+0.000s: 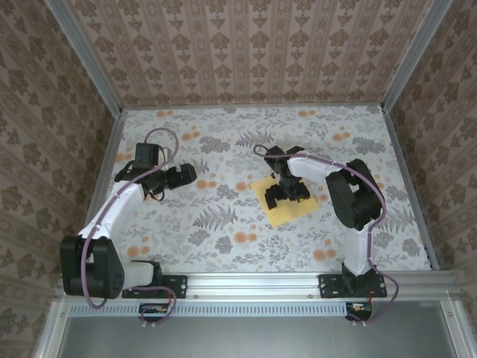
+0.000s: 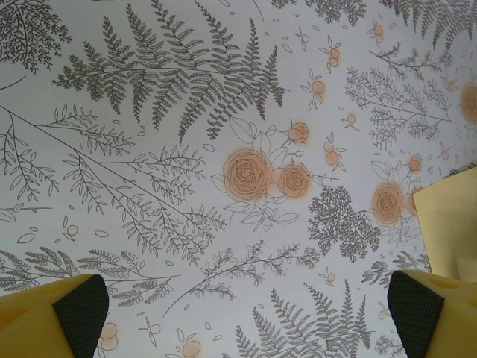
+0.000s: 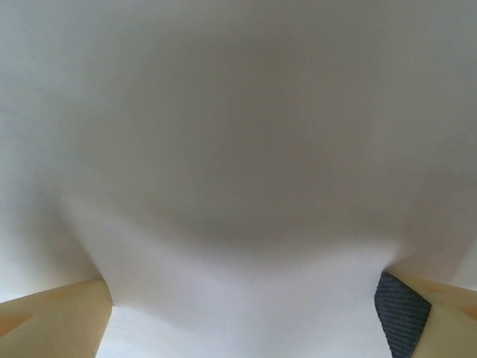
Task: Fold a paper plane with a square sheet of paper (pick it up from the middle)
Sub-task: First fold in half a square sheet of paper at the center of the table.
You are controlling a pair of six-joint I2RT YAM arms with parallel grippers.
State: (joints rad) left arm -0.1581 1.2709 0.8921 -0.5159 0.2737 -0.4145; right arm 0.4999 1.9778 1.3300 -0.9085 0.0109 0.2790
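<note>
A table [image 1: 223, 231] covered in a fern-and-flower print is being viewed from above, with patterned walls standing around it. The left arm [image 1: 119, 209] is being kept off to the left side, well apart from the work, while the right arm [image 1: 358, 194] is being reached in toward the middle. The square sheet of paper [image 1: 285, 218], pale yellow-orange, is lying flat on the table just right of centre, turned like a diamond. No crease or fold is being shown on it, so no folding is judged to be done, and the whole plane is left to be made. The step in hand is judged to be the first one, the pick-up from the middle. The right gripper [image 1: 283, 197] is being set down over the centre of the sheet. In its wrist view the paper [image 3: 238, 149] is being seen very close and blurred, spanning between its two fingers [image 3: 52, 324], which are being held wide apart and not closed on anything. Whether the pads are being pressed onto the paper cannot be told. The left gripper [image 1: 190, 173] is being held above bare table, its own fingers [image 2: 45, 321] spread fully apart with nothing between them. One corner of the sheet [image 2: 455, 216] is being caught at the right edge of that wrist view.
</note>
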